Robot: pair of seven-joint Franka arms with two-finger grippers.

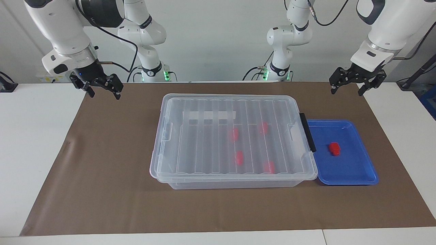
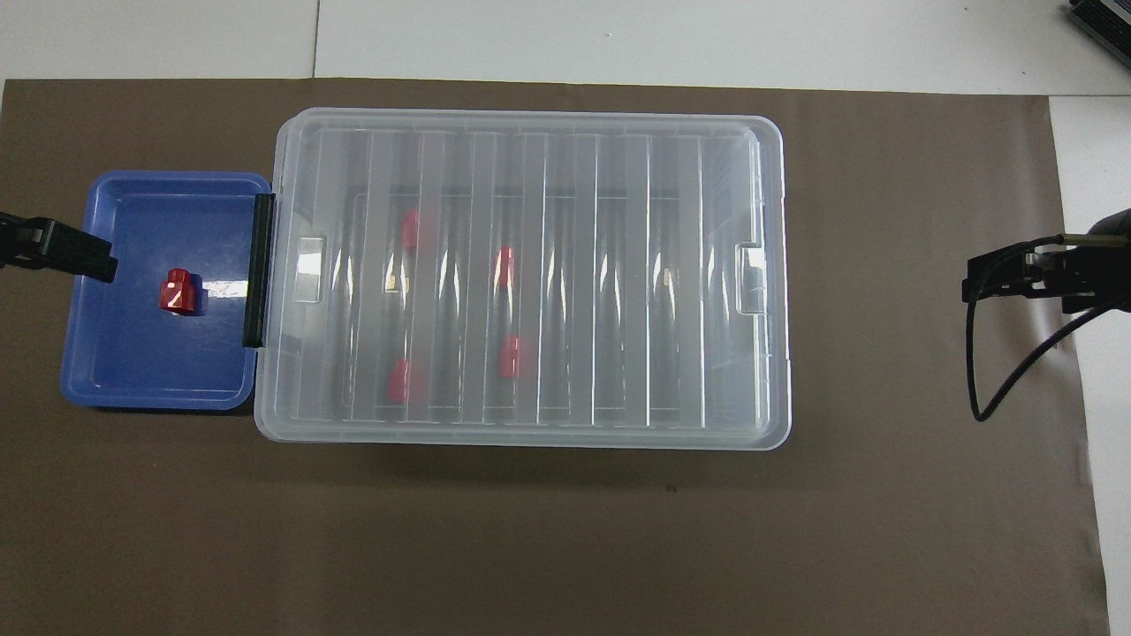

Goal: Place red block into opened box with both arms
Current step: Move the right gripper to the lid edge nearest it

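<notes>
I see my right hand (image 1: 102, 91) hanging with fingers apart over the brown mat (image 1: 112, 190), at ten o'clock from the box (image 1: 231, 177). The box sits mid-worktop with its lid (image 1: 204, 143) on and four red blocks inside. At its three o'clock end, touching it, the blue tray (image 1: 354, 170) holds the red block (image 1: 334, 148). My left hand (image 1: 346, 90) hangs spread above the mat at the tray's twelve o'clock.

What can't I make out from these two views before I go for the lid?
- Four red blocks in the box: blurred by the ribbed lid in both views.
- Left pincer: overhead view cuts it off at the edge.
- Black clip: latched or not, cannot tell.
- Strip label: too small to read.
</notes>
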